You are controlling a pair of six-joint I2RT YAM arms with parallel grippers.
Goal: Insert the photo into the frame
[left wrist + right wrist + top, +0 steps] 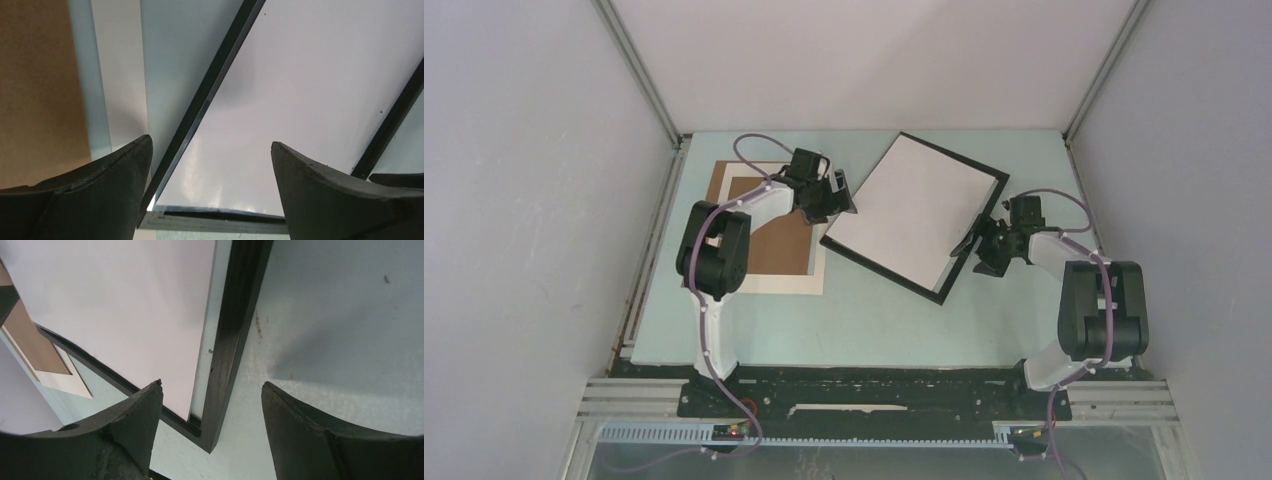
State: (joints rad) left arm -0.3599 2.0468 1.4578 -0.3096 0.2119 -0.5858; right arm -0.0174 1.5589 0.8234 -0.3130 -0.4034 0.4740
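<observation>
The frame (880,272), black and thin-edged, lies tilted at the table's middle back. A plain white sheet (914,212) fills it; no print shows on it, so I cannot tell whether it is the photo face down. My left gripper (839,200) hovers open at the frame's left corner. In the left wrist view its fingers straddle the frame's edge (210,90) and the white sheet (310,85), with nothing between them (211,141). My right gripper (972,240) is open by the frame's right side, its jaws (212,384) standing astride the frame's corner (230,350) without touching it.
A brown cardboard board (774,235) lies under a pale, open-centred mat at the left, under the left arm. Grey walls enclose the blue-green table (864,330) on three sides. The arm bases sit at the near edge.
</observation>
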